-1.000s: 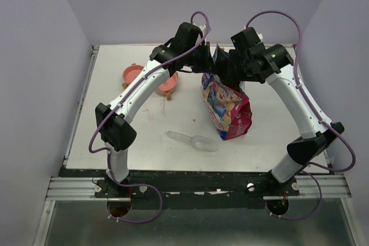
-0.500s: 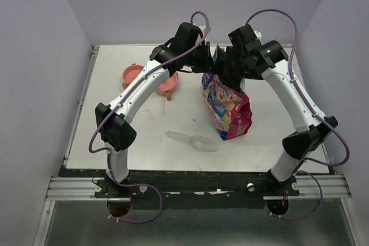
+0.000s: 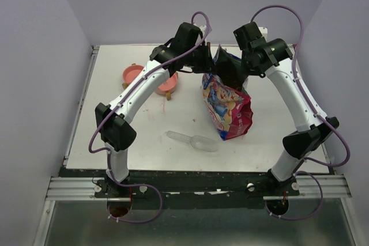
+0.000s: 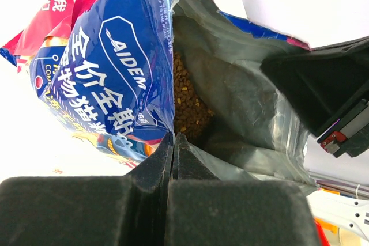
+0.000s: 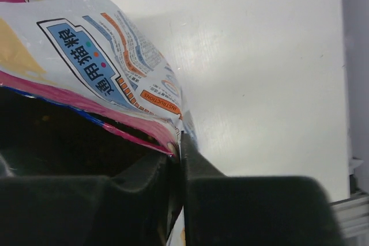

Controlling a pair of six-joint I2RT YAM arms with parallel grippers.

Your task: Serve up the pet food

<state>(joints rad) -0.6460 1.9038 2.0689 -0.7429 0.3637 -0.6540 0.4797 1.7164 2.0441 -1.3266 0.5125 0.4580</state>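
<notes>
The pink printed bag [image 3: 228,110] stands upright mid-table with its mouth pulled open between both arms. My left gripper [image 3: 209,61] is shut on the bag's left rim; in the left wrist view the jaws [image 4: 173,136] pinch the blue-printed edge [image 4: 109,67]. Brown pet food [image 4: 187,99] lies deep inside the bag's grey lining. My right gripper [image 3: 235,74] is shut on the opposite rim, and the right wrist view shows the pink edge [image 5: 86,56] pinched at the fingertips [image 5: 180,139].
A clear plastic scoop [image 3: 196,140] lies on the table in front of the bag. Two pink bowls [image 3: 134,74] [image 3: 167,83] sit at the back left, partly under the left arm. Purple walls close in the table on three sides.
My right gripper went from open to shut on the bag's right rim and drew slightly back to the right. The left gripper kept its hold and stayed in place.
</notes>
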